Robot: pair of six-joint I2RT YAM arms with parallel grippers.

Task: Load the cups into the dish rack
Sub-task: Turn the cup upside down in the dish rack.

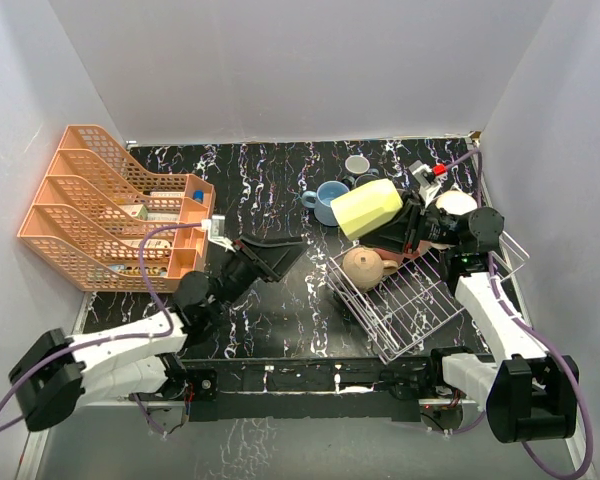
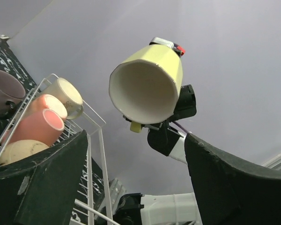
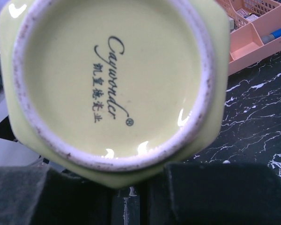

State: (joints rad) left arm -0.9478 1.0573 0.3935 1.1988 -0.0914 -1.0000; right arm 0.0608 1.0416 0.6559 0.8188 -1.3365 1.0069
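Grips the pale yellow mug (image 1: 368, 207) in the clamped right gripper (image 1: 408, 225), mouth toward the left arm, raised at the far corner of the white dish rack (image 1: 420, 310) holding a tan teapot (image 1: 362, 268), left gripper (image 1: 278, 252) spread wide and empty nearby.

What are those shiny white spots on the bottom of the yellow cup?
Right wrist view: they are glare, light bouncing off the glossy base of the yellow mug, which fills the frame; the printed mark is sharp. Left wrist view: its inside is evenly lit, no spots. Top view: soft light, no glare on it.
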